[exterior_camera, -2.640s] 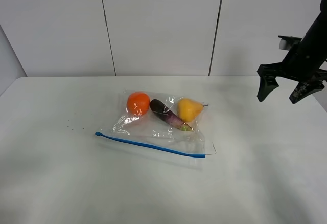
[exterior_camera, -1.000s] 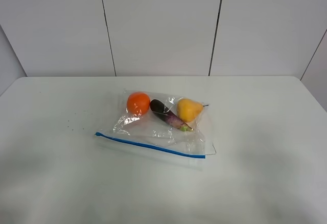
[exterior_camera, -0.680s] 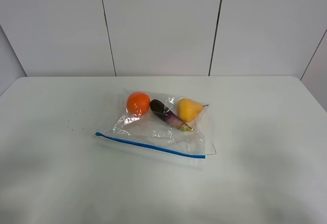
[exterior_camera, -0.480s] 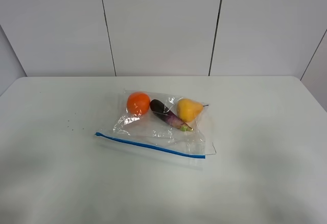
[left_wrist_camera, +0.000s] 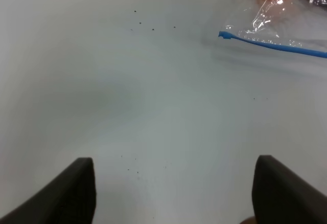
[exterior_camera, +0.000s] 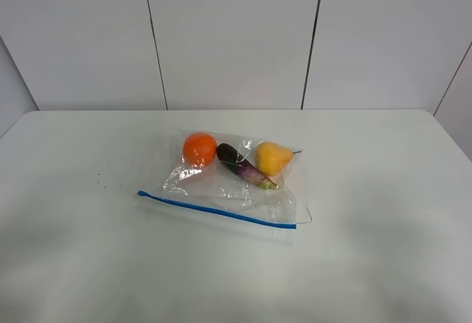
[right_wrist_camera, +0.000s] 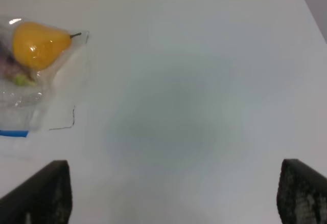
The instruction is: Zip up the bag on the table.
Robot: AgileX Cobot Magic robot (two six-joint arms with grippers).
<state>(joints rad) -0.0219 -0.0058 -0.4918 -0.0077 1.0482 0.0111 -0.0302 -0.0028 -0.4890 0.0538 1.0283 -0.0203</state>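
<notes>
While both sets of fingers stand spread wide with nothing between them, the bag (exterior_camera: 230, 181) lies flat near the middle of the bench (exterior_camera: 383, 249), well apart from either. The left fingers (left_wrist_camera: 76, 188) hover over bare bench, and only the bag's left part, with the orange and an end of the blue zip strip (exterior_camera: 217, 210), shows far ahead of them in the left wrist view. The right fingers (right_wrist_camera: 48, 191) hang over the opposite side, with the pear end of the bag off beyond one tip.

Through the clear plastic the orange (exterior_camera: 199, 148), the eggplant (exterior_camera: 242, 165) and the pear (exterior_camera: 273, 158) sit in a row along the bag's far side; the zip strip runs along its near edge, slanting slightly. Open bench lies on every side of the bag, widest toward the near edge, and neither arm appears in the high view.
</notes>
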